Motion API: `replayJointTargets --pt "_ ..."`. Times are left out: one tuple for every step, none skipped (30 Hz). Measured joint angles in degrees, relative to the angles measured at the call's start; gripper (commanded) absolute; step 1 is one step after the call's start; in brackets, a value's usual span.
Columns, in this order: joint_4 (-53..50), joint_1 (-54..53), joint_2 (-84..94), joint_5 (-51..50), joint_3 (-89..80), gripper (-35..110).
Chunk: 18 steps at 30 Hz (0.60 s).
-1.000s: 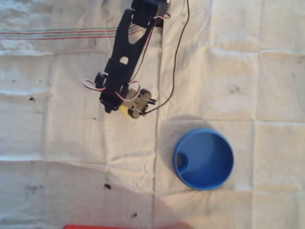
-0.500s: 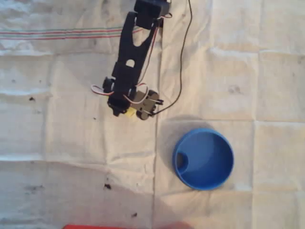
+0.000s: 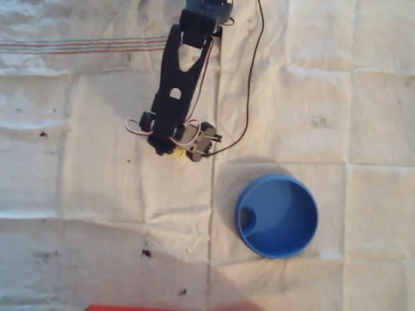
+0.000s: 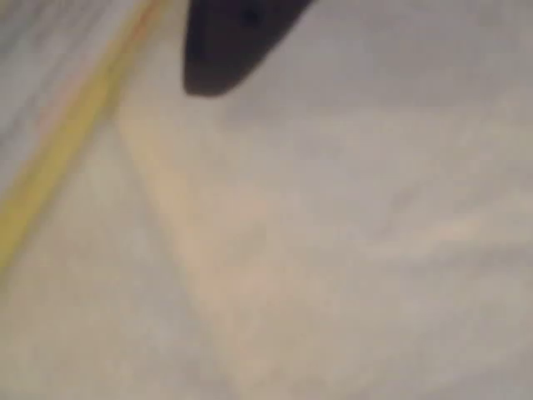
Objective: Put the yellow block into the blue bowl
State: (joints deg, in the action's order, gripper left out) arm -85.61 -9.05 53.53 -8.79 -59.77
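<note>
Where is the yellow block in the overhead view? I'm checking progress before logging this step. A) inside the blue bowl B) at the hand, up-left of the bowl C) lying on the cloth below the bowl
B: the yellow block shows at the hand, up-left of the blue bowl.

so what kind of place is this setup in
Probably a home or hobby tabletop: a creased white cloth with a striped band, a small black arm with loose wires, and a blue bowl.

Solid blue bowl [image 3: 277, 216], pale-yellow block [image 3: 176, 153], black arm [image 3: 178, 84], red-striped cloth [image 3: 78, 46]
</note>
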Motion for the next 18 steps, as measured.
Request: replayJointTargets --pt "0.00 0.00 0.00 0.00 0.00 15" --pt "0.00 0.00 0.00 0.00 0.00 11" --pt "0.00 0.00 0.00 0.00 0.00 6" --pt "0.00 0.00 0.00 0.00 0.00 1" --pt "0.00 0.00 0.00 0.00 0.00 -2" --pt "0.00 0.00 0.00 0.00 0.00 -2" --pt "0.00 0.00 0.00 0.00 0.00 0" --pt "0.00 0.00 0.00 0.00 0.00 1" --pt "0.00 0.00 0.00 0.00 0.00 2" --pt "0.00 0.00 0.00 0.00 0.00 1" --pt "0.00 0.00 0.00 0.00 0.09 0" --pt "0.00 0.00 0.00 0.00 0.44 -1" --pt "0.00 0.00 0.00 0.00 0.79 0" --pt "-0.18 0.00 0.00 0.00 1.23 0" --pt "-0.97 0.00 0.26 0.00 1.85 0" --pt "-1.76 0.09 0.62 0.00 2.46 0" --pt "-2.72 0.35 1.23 0.00 3.08 0" --pt "-3.87 1.05 2.20 0.00 3.78 0"
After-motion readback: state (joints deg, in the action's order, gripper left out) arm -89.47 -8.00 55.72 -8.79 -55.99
